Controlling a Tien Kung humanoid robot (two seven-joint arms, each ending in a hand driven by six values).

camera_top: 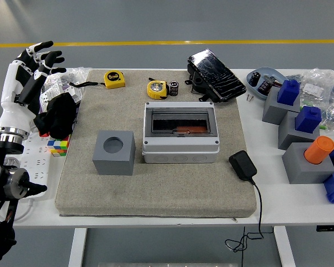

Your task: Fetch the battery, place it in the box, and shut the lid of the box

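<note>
Fingers (43,54) of the left hand (33,64) are spread and loosely bent, holding nothing, raised above the bench's far left corner with the white forearm rising from the left edge. No right hand shows. A white bench (267,167) carries a grey felt mat (156,183); beyond it lies grey floor with a yellow line (183,42). The battery (173,88) stands near the mat's far edge, just beside a yellow tape measure (157,89), well apart from the hand. The box (181,133) sits mid-mat, its clear lid (180,121) down. A grey block (114,152) sits left of the box, a black adapter (242,165) to its right.
</note>
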